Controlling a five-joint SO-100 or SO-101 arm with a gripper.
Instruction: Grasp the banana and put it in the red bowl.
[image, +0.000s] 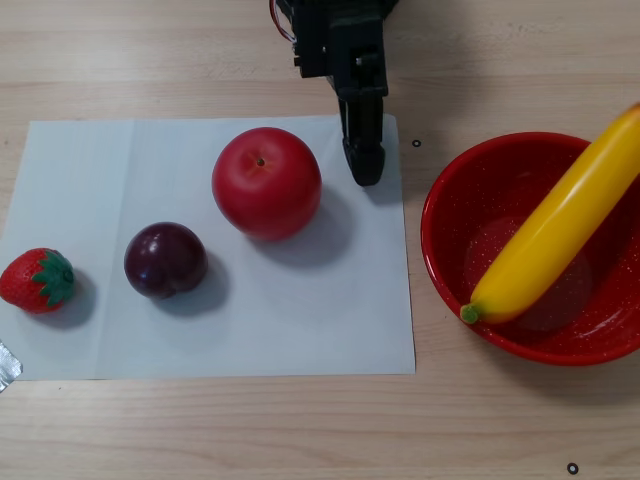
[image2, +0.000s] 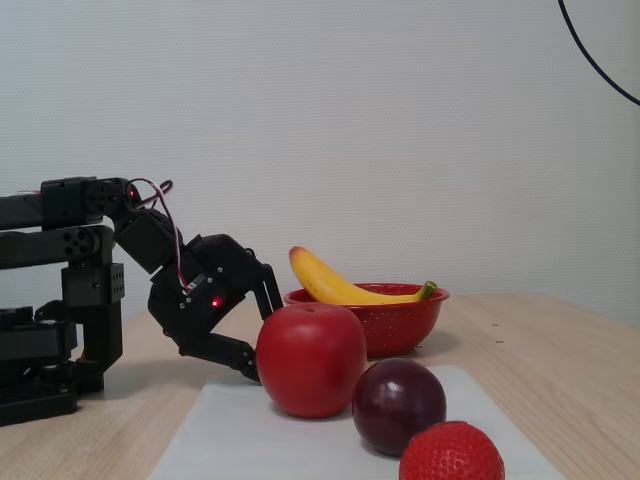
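Other view shows the banana (image: 556, 236) lying across the red bowl (image: 450, 260), sticking over its rim, gripper (image: 364, 165) fingers apart, empty, beside it.

From my station, the gripper (image2: 262, 345) is partly masked in the fixed view: the red apple (image2: 311, 359) covers its fingertips, so I cannot confirm the jaw gap there. In the other view the arm is cut off by the top edge, and the fingers (image: 364, 140) overlap into one dark shape, so I cannot read the opening there either. The banana (image: 560, 225) runs past the right edge, hiding its upper tip. The red bowl (image: 445, 260) is also clipped at that edge. In the fixed view the strawberry (image2: 452, 453) is cut off by the bottom edge, and the apple hides the bowl's left base.
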